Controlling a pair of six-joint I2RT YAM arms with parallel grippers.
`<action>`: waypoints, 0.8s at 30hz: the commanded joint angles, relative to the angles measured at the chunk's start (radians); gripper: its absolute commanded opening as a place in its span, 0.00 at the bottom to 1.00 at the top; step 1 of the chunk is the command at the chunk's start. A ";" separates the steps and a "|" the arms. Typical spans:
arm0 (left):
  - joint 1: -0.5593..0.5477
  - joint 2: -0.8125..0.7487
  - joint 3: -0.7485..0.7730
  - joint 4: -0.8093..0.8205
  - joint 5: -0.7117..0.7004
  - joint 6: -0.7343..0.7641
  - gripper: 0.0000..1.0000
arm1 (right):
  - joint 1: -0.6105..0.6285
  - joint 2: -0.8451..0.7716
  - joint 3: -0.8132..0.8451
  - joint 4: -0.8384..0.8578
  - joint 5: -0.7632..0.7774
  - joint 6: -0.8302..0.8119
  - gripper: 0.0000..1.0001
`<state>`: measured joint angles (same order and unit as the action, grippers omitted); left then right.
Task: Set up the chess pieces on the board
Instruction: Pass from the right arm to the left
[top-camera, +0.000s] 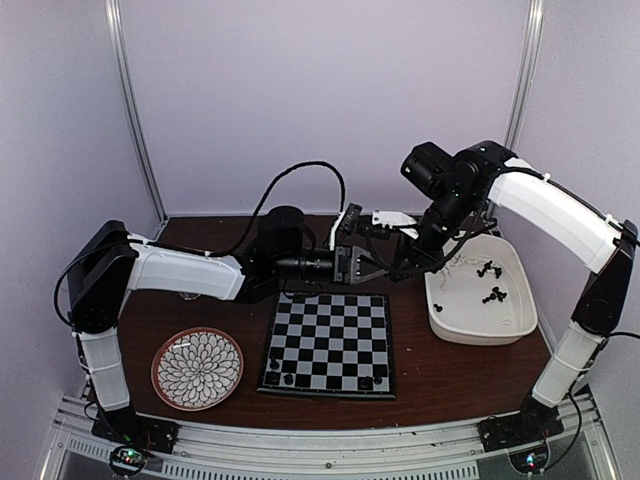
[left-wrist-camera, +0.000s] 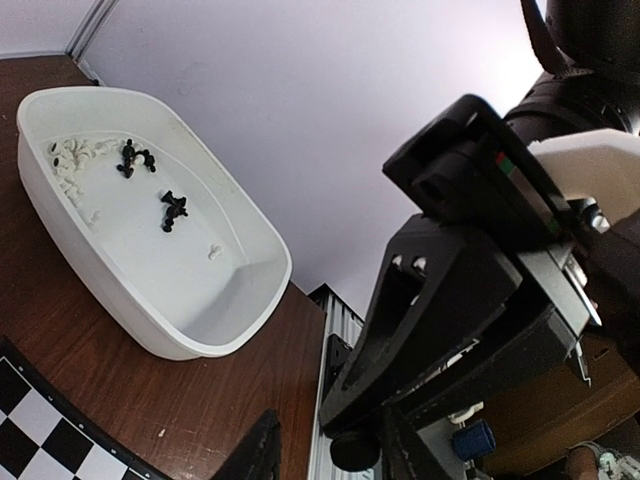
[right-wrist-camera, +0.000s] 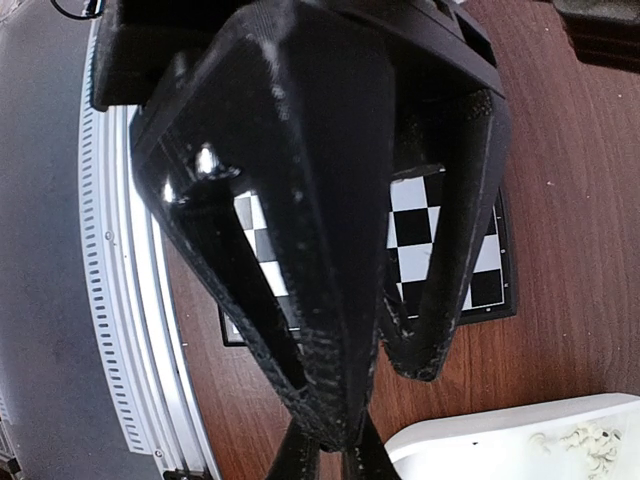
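Note:
The board (top-camera: 330, 340) lies at the table's middle and carries a few black chess pieces (top-camera: 285, 376) along its near row, at both corners. Both grippers meet just above the board's far edge. My left gripper (top-camera: 368, 262) is open; in the left wrist view (left-wrist-camera: 330, 450) its fingers stand apart on either side of a small round black piece (left-wrist-camera: 356, 450). My right gripper (top-camera: 388, 266) is pinched on that piece at its tips. In the right wrist view (right-wrist-camera: 335, 455) its fingertips meet, and the left fingers fill the frame over the board (right-wrist-camera: 420, 230).
A white tub (top-camera: 480, 330) at the right holds several black pieces (top-camera: 490, 283) and white pieces (top-camera: 460, 262); it also shows in the left wrist view (left-wrist-camera: 150, 330). A round flower-patterned plate (top-camera: 197, 368) lies at the front left. Cables hang behind the left gripper.

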<state>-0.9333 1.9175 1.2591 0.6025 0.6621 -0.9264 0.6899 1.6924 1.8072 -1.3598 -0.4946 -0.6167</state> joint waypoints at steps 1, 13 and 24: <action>-0.004 0.008 0.024 0.025 0.033 0.000 0.32 | 0.007 -0.011 0.005 0.032 0.014 0.021 0.03; -0.004 0.017 0.026 0.035 0.053 -0.019 0.31 | 0.007 -0.011 0.003 0.037 0.026 0.029 0.05; -0.002 0.030 0.035 0.058 0.082 -0.039 0.17 | 0.006 -0.014 0.001 0.049 0.034 0.041 0.05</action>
<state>-0.9329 1.9282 1.2663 0.6048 0.7105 -0.9565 0.6895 1.6924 1.8072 -1.3521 -0.4652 -0.5938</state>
